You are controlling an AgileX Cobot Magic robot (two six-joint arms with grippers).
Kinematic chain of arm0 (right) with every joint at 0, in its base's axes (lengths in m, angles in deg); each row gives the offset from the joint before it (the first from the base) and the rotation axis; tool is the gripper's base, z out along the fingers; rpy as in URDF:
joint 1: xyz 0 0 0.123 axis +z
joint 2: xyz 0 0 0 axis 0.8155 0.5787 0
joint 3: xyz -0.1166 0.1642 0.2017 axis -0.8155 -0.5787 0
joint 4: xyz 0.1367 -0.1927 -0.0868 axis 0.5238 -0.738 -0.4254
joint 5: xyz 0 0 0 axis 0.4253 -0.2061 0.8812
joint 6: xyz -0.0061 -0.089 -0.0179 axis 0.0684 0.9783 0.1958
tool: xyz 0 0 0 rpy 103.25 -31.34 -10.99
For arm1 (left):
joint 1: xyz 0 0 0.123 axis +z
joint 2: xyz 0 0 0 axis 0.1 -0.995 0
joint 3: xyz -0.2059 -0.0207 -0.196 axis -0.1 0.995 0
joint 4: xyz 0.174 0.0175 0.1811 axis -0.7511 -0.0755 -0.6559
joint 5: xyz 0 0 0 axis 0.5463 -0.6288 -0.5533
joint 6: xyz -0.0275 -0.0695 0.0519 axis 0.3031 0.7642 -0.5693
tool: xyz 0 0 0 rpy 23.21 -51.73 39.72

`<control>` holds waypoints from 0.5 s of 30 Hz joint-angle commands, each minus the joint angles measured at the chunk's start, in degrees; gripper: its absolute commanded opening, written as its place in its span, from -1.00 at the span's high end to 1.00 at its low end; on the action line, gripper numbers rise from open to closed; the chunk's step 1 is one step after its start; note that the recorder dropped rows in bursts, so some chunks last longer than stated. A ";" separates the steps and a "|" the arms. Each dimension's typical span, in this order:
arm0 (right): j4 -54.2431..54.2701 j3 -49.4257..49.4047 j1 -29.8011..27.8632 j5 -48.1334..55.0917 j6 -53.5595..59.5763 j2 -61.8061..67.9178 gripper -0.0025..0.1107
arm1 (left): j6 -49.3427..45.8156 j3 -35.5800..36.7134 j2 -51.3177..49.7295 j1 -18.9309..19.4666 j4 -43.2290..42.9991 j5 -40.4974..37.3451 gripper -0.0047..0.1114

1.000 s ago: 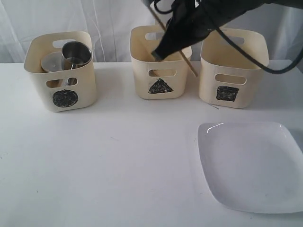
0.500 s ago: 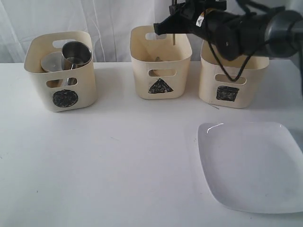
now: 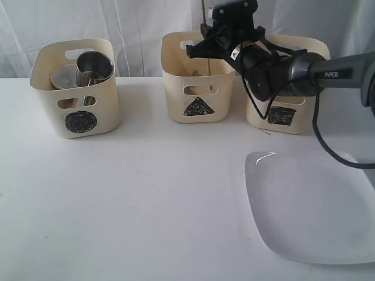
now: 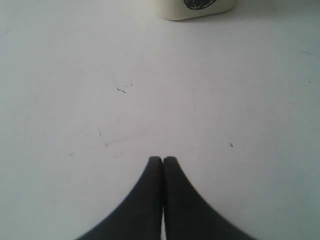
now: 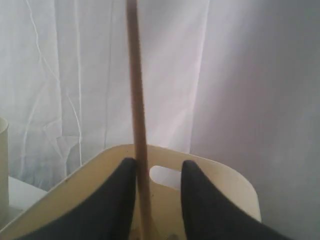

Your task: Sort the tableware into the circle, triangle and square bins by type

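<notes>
Right black gripper [image 5: 157, 167] above cream triangle-marked bin [image 3: 199, 88], jaws parted, wooden chopstick [image 5: 136, 100] upright between them against one finger, lower end inside bin, left black gripper [image 4: 163, 159] clenched over white table [image 4: 150, 75]

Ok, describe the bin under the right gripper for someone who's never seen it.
At the back of the white table stands a row of three. Take the middle bin. Its front has a black triangle; its neighbours show a circle and a square.

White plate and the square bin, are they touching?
Apart. The exterior view shows a strip of bare table between the white plate and the square bin.
</notes>
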 commanded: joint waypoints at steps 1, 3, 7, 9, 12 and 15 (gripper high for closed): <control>0.33 0.79 -0.83 6.32 -10.59 -3.71 0.36 | 0.37 0.35 0.25 0.15 0.28 -0.40 0.92; 0.33 0.79 -0.83 14.85 -13.20 -8.07 0.36 | 0.37 0.35 0.25 0.15 0.28 -0.40 0.92; -0.63 0.79 -0.83 59.08 -6.06 -20.84 0.36 | 0.37 0.35 0.25 0.15 0.28 -0.40 0.92; -2.95 0.79 -0.83 82.44 4.24 -25.10 0.36 | 0.37 0.35 0.25 0.15 0.28 -0.40 0.92; -4.85 -1.44 -0.83 103.15 8.23 -28.66 0.43 | 0.37 0.35 0.25 0.15 0.28 -0.40 0.92; -9.03 -13.20 -1.19 103.15 8.81 -34.88 0.43 | 0.37 0.35 0.25 0.15 0.28 -0.40 0.92</control>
